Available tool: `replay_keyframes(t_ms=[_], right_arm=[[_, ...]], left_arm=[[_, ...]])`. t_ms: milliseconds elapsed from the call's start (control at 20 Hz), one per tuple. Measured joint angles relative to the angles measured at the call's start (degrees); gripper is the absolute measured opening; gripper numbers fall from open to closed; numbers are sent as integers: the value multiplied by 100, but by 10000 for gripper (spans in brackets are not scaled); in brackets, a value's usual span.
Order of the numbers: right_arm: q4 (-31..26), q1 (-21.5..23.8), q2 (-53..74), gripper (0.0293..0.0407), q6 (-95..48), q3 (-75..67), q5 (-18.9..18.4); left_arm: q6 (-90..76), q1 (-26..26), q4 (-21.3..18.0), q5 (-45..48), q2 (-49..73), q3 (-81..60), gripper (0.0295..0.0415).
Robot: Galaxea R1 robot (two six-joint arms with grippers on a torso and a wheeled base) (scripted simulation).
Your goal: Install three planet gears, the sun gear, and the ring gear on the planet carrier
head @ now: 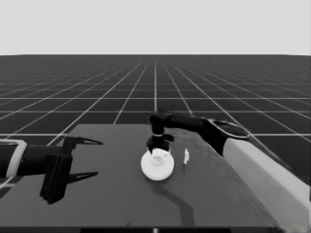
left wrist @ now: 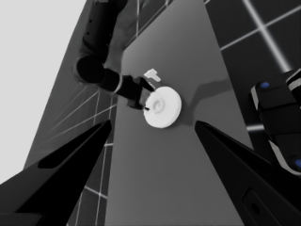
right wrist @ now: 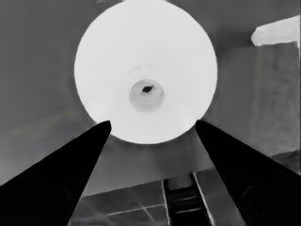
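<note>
The ring gear, the larger round part, lies flat near the table's middle, thick, with a small centre hole. My right gripper hangs open just above its far edge; the fingers are spread and hold nothing. The planet carrier, planet gears and sun gear are hidden from every view. My left gripper waits open over the table's left end, well apart from the disc.
A thin white piece stands just right of the disc. The right arm's pale grey part fills the lower right corner. Dark machinery with blue lights sits past the table's edge.
</note>
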State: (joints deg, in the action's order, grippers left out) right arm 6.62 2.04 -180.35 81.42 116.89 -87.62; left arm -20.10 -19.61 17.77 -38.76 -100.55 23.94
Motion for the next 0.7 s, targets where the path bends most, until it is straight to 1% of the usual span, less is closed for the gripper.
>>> replay_keyframes(t_ms=[50,100,150,250,450,500,550,600,700], right_arm=[[-343,497,45,386,-645,-147,-177],[-561,783,26,386,-1103,-106,-257],[-690,941,0,385,-1398,-38,-302],[-811,1074,-33,385,-1694,56,-345],[-866,1126,-54,385,-1841,114,-365],[-1028,1285,916,385,-1806,-1144,-437],[-1116,1407,1644,385,-2038,-1483,-502],[-1155,1474,1996,385,-2284,-1511,-556],[-1178,1527,2254,385,-2573,-1443,-617]], left_arm=[[0,0,0,0,0,0,385],[0,0,0,0,0,0,385],[0,0,0,0,0,0,385],[0,0,0,0,0,0,385],[0,0,0,0,0,0,385],[0,0,0,0,0,0,385],[0,0,0,0,0,0,385],[0,0,0,0,0,0,385],[0,0,0,0,0,0,385]])
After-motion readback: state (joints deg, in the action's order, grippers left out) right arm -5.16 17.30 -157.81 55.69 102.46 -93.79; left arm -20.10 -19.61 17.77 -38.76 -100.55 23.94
